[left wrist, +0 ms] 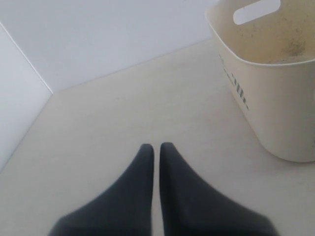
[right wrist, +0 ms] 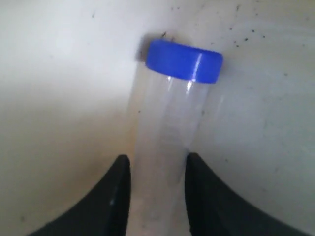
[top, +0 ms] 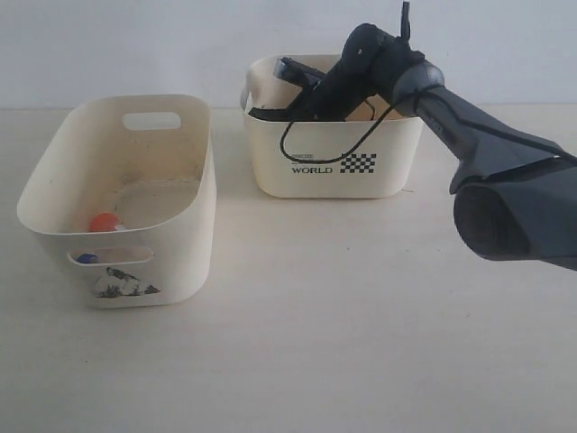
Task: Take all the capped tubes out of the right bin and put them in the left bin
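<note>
The right gripper [right wrist: 157,157] was down inside the right bin [top: 334,176], its two dark fingers [right wrist: 120,196] set one on either side of a capped tube [right wrist: 167,113] lying on the bin floor. The fingers stood right against the clear body. Whether they already pinched it firmly could not be told.

The tube's long axis ran straight out from between the fingers, so they crossed it squarely. Its blue cap [right wrist: 184,60] was at the end away from the gripper, and the hold fell on the plain barrel.

The left gripper [left wrist: 156,147] hung over bare table beside the left bin [top: 180,253] with its fingers together, so the right arm was plainly the nearer. The left bin sat well apart, to the left and nearer. It held an orange-capped tube [top: 105,221] and a blue-capped one [top: 87,258].
</note>
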`<action>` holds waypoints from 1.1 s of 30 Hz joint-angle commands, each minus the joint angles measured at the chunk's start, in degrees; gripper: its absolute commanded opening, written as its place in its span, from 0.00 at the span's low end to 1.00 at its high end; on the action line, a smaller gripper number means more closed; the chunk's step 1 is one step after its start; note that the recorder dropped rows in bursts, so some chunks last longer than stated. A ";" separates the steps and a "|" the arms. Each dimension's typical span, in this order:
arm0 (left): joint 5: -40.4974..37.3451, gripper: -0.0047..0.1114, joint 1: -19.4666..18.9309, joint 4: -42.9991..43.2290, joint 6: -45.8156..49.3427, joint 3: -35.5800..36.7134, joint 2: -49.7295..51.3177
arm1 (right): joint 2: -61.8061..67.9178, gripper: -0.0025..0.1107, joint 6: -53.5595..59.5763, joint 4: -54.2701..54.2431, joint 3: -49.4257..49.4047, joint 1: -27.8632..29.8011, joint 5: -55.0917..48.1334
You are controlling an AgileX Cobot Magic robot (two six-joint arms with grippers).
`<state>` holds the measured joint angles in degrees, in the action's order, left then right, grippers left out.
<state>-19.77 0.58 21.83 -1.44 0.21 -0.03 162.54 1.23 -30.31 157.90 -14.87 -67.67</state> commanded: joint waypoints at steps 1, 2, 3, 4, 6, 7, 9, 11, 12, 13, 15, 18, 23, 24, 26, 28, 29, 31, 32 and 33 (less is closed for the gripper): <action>0.20 0.08 -0.02 0.10 -0.54 -0.21 0.03 | -4.11 0.02 0.23 9.73 -0.71 2.96 -2.29; 0.20 0.08 -0.02 0.10 -0.54 -0.21 0.03 | -5.19 0.02 0.23 10.05 -0.71 3.58 -2.29; 0.20 0.08 -0.02 0.10 -0.54 -0.21 0.03 | -6.10 0.02 0.23 10.05 -0.71 4.39 -2.29; 0.20 0.08 -0.02 0.10 -0.54 -0.21 0.03 | -6.57 0.02 0.23 10.05 -0.71 4.69 -2.29; 0.20 0.08 -0.02 0.10 -0.54 -0.21 0.03 | -7.41 0.02 0.97 8.71 -0.71 5.08 -2.29; 0.20 0.08 -0.02 0.10 -0.54 -0.21 0.03 | -7.41 0.02 1.97 6.54 -0.71 5.08 -2.29; 0.20 0.08 -0.02 0.10 -0.54 -0.21 0.03 | -6.89 0.02 7.70 -1.84 -0.71 4.97 -2.29; 0.20 0.08 -0.02 0.10 -0.54 -0.21 0.03 | -5.94 0.02 9.88 -8.02 -0.71 4.73 -2.29; 0.20 0.08 -0.02 0.10 -0.54 -0.21 0.03 | -5.26 0.02 9.88 -8.59 -0.71 4.51 -2.29; 0.20 0.08 -0.02 0.10 -0.54 -0.21 0.03 | -4.74 0.02 9.88 -8.74 -0.71 4.21 -2.29; 0.20 0.08 -0.02 0.10 -0.54 -0.21 0.03 | -3.35 0.02 12.15 -10.77 -0.71 3.59 -2.29; 0.20 0.08 -0.02 0.10 -0.54 -0.21 0.03 | -1.50 0.02 12.63 -13.62 -0.71 2.92 -2.29; 0.20 0.08 -0.02 0.10 -0.54 -0.21 0.03 | 0.81 0.02 14.19 -15.23 -0.71 1.14 -2.29; 0.20 0.08 -0.02 0.10 -0.54 -0.21 0.03 | 1.26 0.02 14.42 -15.11 -0.71 0.75 -2.29; 0.20 0.08 -0.02 0.10 -0.54 -0.21 0.03 | 1.83 0.02 14.19 -13.48 -0.71 -0.38 -2.29; 0.20 0.08 -0.02 0.10 -0.54 -0.21 0.03 | 2.08 0.02 10.70 -7.30 -0.71 -1.91 -1.87; 0.20 0.08 -0.02 0.10 -0.54 -0.21 0.03 | 2.08 0.02 8.68 -3.81 -0.71 -2.62 -1.62; 0.20 0.08 -0.02 0.10 -0.54 -0.21 0.03 | 2.08 0.02 3.73 2.31 -0.71 -3.32 -1.62; 0.20 0.08 -0.02 0.10 -0.54 -0.21 0.03 | 2.08 0.02 2.04 3.89 -0.71 -3.32 -1.73; 0.20 0.08 -0.02 0.10 -0.54 -0.21 0.03 | 1.85 0.02 0.87 5.81 -0.71 -3.32 -2.21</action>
<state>-19.77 0.58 21.83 -1.44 0.21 -0.03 163.77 5.16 -30.56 157.59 -16.05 -67.09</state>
